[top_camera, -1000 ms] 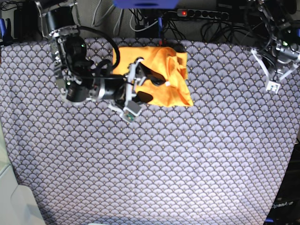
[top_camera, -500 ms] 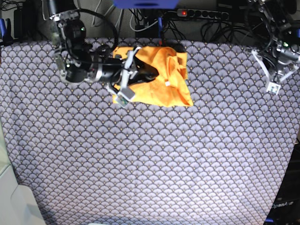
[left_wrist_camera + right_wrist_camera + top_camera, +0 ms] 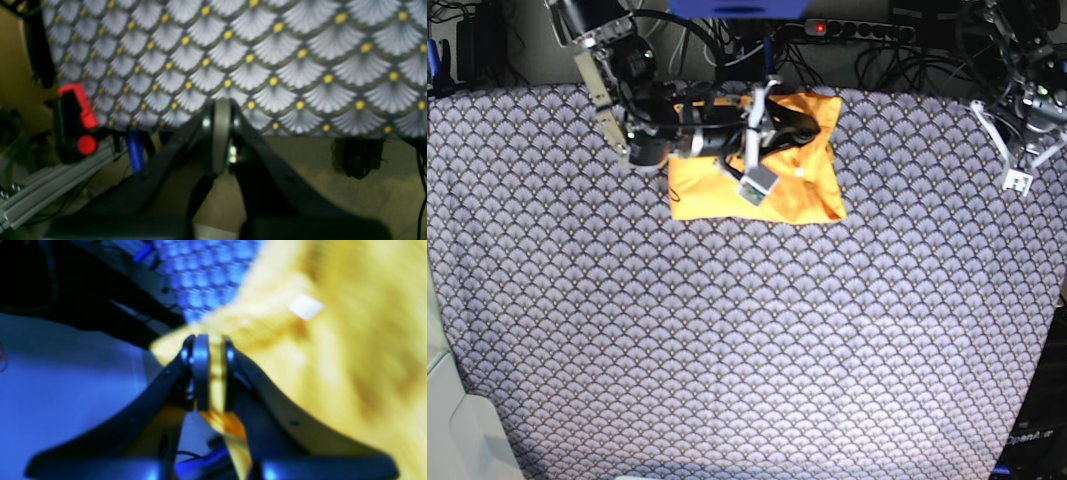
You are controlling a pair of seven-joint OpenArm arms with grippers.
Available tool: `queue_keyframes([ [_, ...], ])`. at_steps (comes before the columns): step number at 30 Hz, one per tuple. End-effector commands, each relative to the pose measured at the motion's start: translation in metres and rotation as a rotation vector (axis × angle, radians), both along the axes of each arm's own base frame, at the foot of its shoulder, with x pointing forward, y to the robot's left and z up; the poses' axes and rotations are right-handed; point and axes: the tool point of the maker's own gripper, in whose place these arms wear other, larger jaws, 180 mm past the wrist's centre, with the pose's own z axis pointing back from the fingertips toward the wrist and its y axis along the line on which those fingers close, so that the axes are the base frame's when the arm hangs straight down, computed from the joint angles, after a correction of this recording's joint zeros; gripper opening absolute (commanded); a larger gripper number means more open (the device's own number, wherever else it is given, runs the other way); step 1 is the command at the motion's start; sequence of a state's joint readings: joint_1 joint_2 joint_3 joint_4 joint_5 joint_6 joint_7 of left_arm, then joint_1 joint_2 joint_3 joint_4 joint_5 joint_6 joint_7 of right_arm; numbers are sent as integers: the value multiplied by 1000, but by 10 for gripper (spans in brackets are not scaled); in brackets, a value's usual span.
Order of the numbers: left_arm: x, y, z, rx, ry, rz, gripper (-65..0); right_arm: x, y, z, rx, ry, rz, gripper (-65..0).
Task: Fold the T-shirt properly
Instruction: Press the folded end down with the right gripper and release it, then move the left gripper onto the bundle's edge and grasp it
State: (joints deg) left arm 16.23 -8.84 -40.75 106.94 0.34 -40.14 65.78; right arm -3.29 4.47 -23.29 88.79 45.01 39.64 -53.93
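Note:
The yellow-orange T-shirt lies folded into a rough rectangle near the table's back edge. My right arm reaches over it from the left. In the right wrist view the right gripper is shut on a fold of the shirt's fabric, with a small white tag just beyond. In the base view that gripper sits by the shirt's back right corner. My left gripper hangs over the table's right rear edge, far from the shirt. Its fingers press together on nothing in the left wrist view.
A scale-patterned cloth covers the table. A power strip and cables run behind the back edge. A red and black clamp sits on a metal rail below the table edge. A white object stands at the front left corner.
My right arm has swung back and to the right across the shirt, and its jaws have closed on the fabric. The shirt's back right corner has been drawn up. The left arm has barely moved.

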Motion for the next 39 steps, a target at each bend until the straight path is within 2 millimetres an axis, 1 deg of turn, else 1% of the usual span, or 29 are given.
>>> queue_keyframes([
  [1, 6, 6, 11, 26, -33, -6, -650, 10, 1, 12, 29, -34, -6, -599],
  [3, 6, 6, 11, 27, -30, -5, -650, 9, -3, 9, 2, -37, 13, -599],
  [5, 6, 6, 11, 28, -31, -5, -650, 14, -10, 14, -19, -73, 23, -602],
  [6, 6, 5, 11, 26, -32, -9, -650, 15, -11, 20, -19, -98, 27, -602],
  [7, 2, 4, 8, 25, -19, -14, -650, 17, -15, 26, -24, -129, 31, -602],
  [8, -2, 1, 5, 22, -4, -23, -650, 18, -22, 31, -38, -163, 37, -602],
  [9, -3, -4, 2, 18, -1, -47, -650, 20, -27, 38, -47, -200, 44, -602],
  [10, -1, -6, 4, 26, -8, -70, -650, 21, -32, 44, -55, -230, 46, -603],
  [14, -13, -17, -3, 15, 9, -130, -650, 25, -55, 66, -110, -357, 74, -603],
  [16, -17, -25, -8, -2, 10, -157, -650, 28, -67, 68, -145, -391, 85, -603],
  [18, -17, -42, -15, -32, 12, -207, -650, 36, -83, 67, -192, -410, 82, -604],
  [20, -20, -65, -24, -62, 30, -278, -650, 45, -100, 65, -234, -420, 59, -604],
  [21, -20, -76, -29, -63, 44, -318, -650, 50, -112, 63, -258, -419, 37, -604],
  [23, -20, -94, -37, -54, 72, -387, -650, 60, -127, 62, -283, -417, -5, -604],
  [25, -18, -123, -45, -67, 80, -443, -650, 67, -140, 60, -304, -409, -38, -604],
  [27, -15, -140, -48, -46, 89, -466, -650, 68, -145, 57, -314, -395, -49, -604],
  [29, -9, -150, -48, -23, 84, -467, -650, 63, -146, 52, -313, -375, -51, -604],
  [35, 15, -175, -41, 15, 51, -485, -650, 54, -144, 44, -308, -343, -49, -604],
  [37, 19, -186, -40, 13, 43, -503, -650, 53, -144, 43, -308, -340, -48, -604],
  [39, 20, -190, -39, 25, 45, -521, -650, 52, -145, 43, -310, -339, -48, -604],
])
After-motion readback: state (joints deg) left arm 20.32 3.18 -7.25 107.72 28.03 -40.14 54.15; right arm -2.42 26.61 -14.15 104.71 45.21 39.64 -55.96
